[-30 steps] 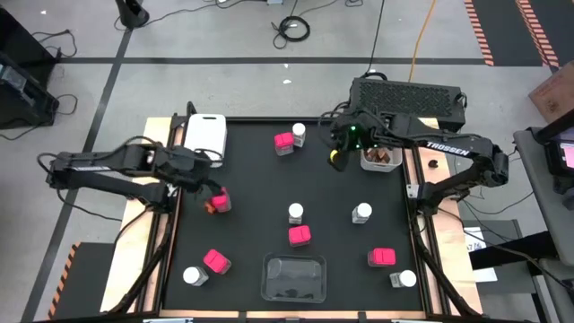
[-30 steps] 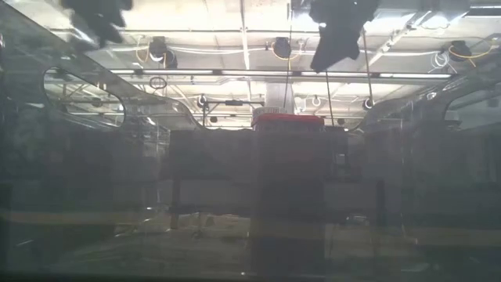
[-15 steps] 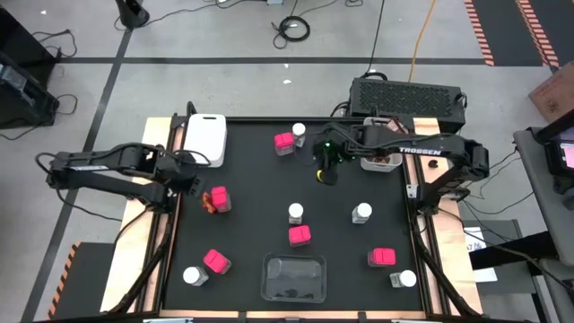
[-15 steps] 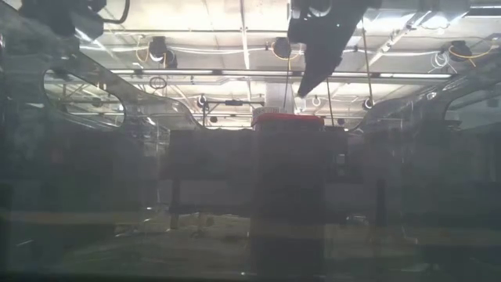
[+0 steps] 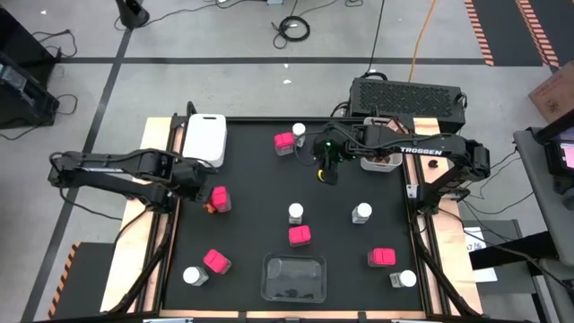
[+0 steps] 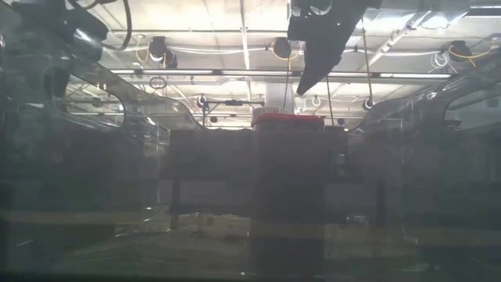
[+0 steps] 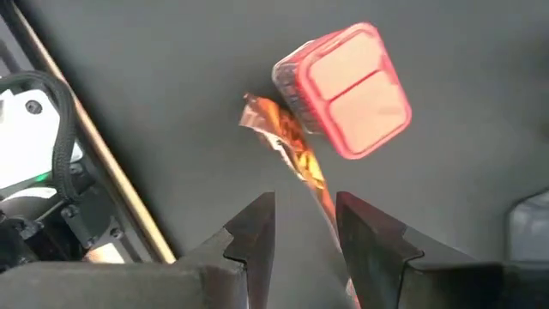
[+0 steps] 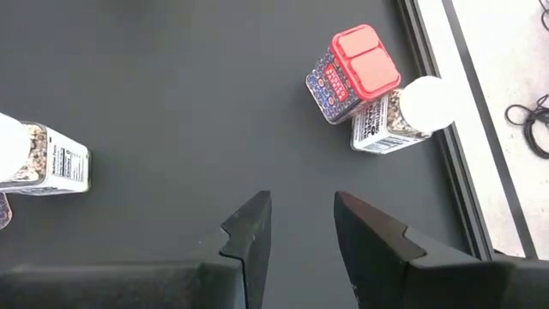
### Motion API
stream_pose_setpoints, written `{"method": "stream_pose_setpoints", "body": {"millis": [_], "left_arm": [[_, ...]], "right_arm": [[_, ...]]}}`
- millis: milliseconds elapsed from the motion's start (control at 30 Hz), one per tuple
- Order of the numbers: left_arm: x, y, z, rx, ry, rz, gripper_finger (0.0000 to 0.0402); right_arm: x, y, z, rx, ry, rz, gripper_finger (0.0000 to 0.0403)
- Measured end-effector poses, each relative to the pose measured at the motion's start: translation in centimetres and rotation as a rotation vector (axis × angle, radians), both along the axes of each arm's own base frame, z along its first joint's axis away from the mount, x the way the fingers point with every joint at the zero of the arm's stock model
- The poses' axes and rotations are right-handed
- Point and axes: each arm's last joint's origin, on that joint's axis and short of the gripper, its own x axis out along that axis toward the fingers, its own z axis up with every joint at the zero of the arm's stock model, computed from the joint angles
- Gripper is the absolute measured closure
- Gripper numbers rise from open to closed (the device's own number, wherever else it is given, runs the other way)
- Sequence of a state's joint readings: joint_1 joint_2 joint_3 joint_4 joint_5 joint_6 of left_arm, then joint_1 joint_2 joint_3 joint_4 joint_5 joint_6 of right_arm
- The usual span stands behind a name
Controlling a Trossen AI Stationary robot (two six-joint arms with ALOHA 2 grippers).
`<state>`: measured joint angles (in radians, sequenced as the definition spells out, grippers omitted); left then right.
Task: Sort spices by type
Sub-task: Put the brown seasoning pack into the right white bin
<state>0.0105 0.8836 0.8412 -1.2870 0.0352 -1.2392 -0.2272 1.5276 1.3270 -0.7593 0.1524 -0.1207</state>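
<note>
Even, bright overhead light fills the high view, leaving only soft shadows on the matte black table mat. The low view is dim and hazy, backlit by glaring white ceiling strip lights (reflections smear everything below). Both wrist views are evenly lit and fairly sharp.

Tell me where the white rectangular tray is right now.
In the high view the white tray sits at the table's far left corner, just beyond the left gripper and the pink-topped box beside it.
</note>
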Motion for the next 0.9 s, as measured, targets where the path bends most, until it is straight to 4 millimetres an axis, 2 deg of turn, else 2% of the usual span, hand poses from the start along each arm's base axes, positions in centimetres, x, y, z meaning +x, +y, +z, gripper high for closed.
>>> {"method": "stream_pose_setpoints", "body": {"millis": [167, 400, 600, 700, 900], "left_arm": [[0.7, 0.0, -0.6, 0.003, -0.048, -0.021, 0.0274], [0.7, 0.0, -2.4, -0.004, 0.036, -0.019, 0.0274], [1.0, 0.0, -2.8, 0.002, 0.065, -0.051, 0.0278], [1.0, 0.0, -2.8, 0.006, 0.067, -0.073, 0.0300], [1.1, 0.0, -2.8, 0.017, 0.063, -0.124, 0.0387]], "right_arm": [[0.0, 0.0, 0.0, 0.000, 0.000, 0.000, 0.0277], [0.0, 0.0, 0.0, 0.000, 0.000, 0.001, 0.0277], [0.0, 0.0, 0.0, 0.000, 0.001, 0.001, 0.0277], [0.0, 0.0, 0.0, 0.000, 0.000, 0.001, 0.0277], [0.0, 0.0, 0.0, 0.000, 0.000, 0.001, 0.0277]]}}
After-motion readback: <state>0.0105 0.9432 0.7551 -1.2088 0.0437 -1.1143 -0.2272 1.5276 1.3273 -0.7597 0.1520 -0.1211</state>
